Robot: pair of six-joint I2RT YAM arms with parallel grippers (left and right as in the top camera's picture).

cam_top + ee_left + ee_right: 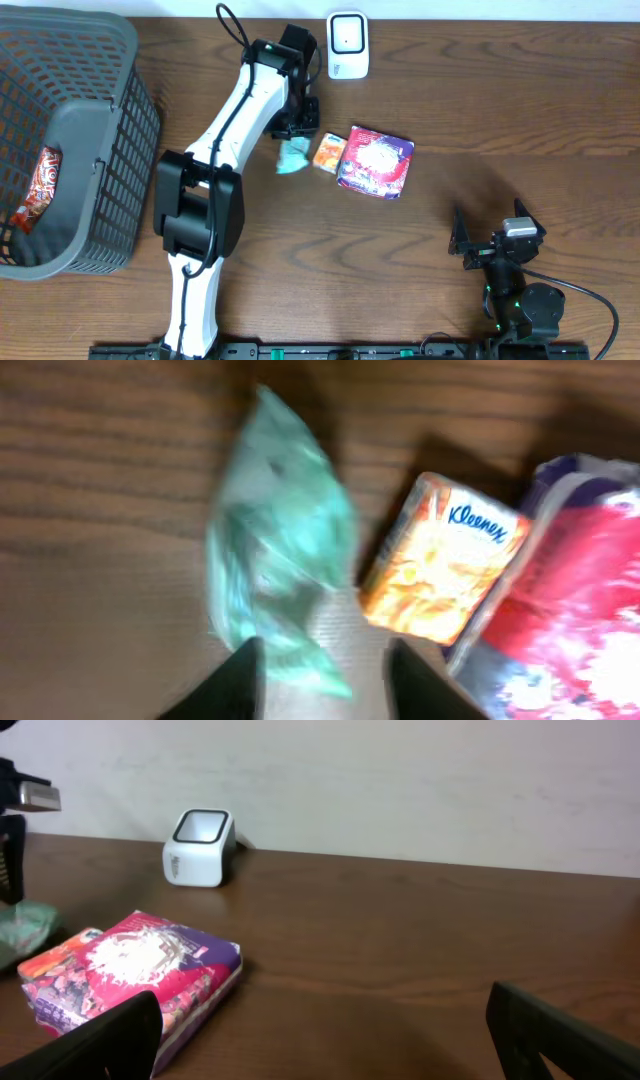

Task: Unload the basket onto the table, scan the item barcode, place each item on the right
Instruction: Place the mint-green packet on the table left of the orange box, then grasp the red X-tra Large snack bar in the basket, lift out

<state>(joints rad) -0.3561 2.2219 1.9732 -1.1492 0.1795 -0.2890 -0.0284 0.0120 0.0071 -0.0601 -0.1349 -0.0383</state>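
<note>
The grey basket (135,140) holds a single red patterned packet (38,185).

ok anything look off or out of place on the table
Nothing spilled or damaged. The teal packet, Kleenex pack and pink box lie crowded together at angles near the scanner, which stands upright.

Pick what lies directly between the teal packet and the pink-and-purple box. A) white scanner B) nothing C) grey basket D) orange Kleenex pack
D: the orange Kleenex pack lies between the teal packet and the pink-and-purple box.
</note>
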